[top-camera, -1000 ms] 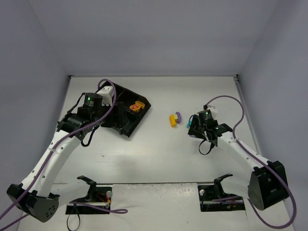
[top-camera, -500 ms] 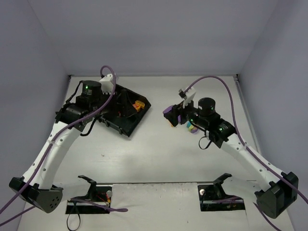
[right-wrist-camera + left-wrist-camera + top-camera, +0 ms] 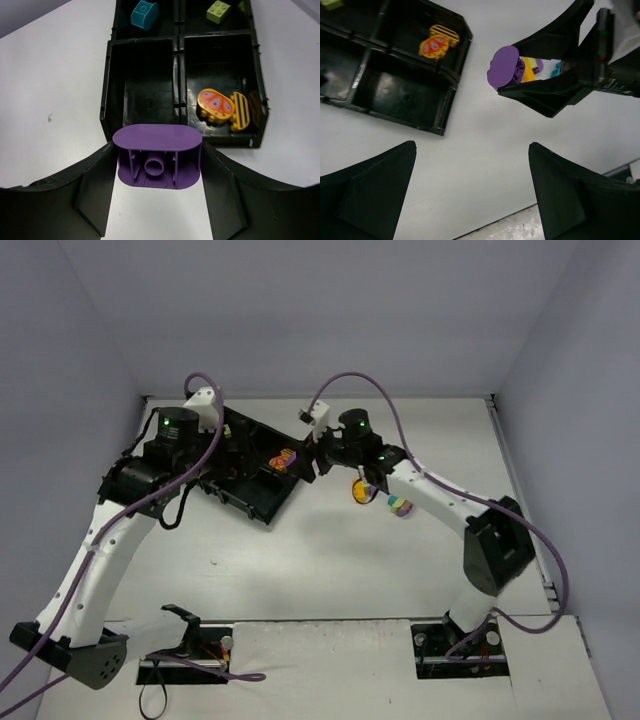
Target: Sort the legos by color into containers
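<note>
My right gripper [image 3: 318, 462] is shut on a purple oval brick [image 3: 157, 155] and holds it just off the near right edge of the black tray [image 3: 262, 512]. In the right wrist view the tray [image 3: 106, 100] has a teal brick [image 3: 144, 12] far left, a lime brick [image 3: 218, 10] far right, orange bricks [image 3: 222, 107] near right, and a bare near left compartment [image 3: 142, 85]. My left gripper [image 3: 470, 185] is open and empty, above the tray. The purple brick also shows in the left wrist view [image 3: 504, 66].
An orange brick [image 3: 358, 490] and a small cluster of purple, lime and teal bricks [image 3: 400, 507] lie on the table right of the tray, under the right arm. Grey walls close in the table on three sides.
The right arm has swung left from the table's right middle to the tray's edge, carrying the purple brick. The left arm has drawn back and up over the tray.
</note>
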You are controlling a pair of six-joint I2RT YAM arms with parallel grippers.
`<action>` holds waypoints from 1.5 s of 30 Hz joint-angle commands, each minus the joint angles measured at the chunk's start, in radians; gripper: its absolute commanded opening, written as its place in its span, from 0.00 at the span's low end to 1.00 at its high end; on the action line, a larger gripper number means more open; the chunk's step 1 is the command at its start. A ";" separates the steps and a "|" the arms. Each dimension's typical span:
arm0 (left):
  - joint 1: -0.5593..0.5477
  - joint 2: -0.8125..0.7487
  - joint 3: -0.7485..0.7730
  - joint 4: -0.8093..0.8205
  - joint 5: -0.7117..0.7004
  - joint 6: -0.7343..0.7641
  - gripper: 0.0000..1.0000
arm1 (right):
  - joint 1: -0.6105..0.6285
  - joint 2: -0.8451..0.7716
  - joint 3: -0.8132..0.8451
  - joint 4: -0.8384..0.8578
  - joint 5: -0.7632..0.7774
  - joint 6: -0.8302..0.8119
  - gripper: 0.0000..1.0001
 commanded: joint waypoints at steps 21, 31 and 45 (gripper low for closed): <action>0.004 -0.284 -0.096 -0.190 -0.398 -0.043 0.87 | 0.178 0.530 0.486 0.113 0.147 0.130 0.63; 0.004 -0.207 -0.096 -0.127 -0.368 -0.034 0.87 | 0.149 0.440 0.455 0.064 0.161 0.148 0.84; 0.001 -0.112 -0.142 0.047 -0.251 0.064 0.87 | -0.168 0.040 0.059 -0.026 0.446 0.339 0.74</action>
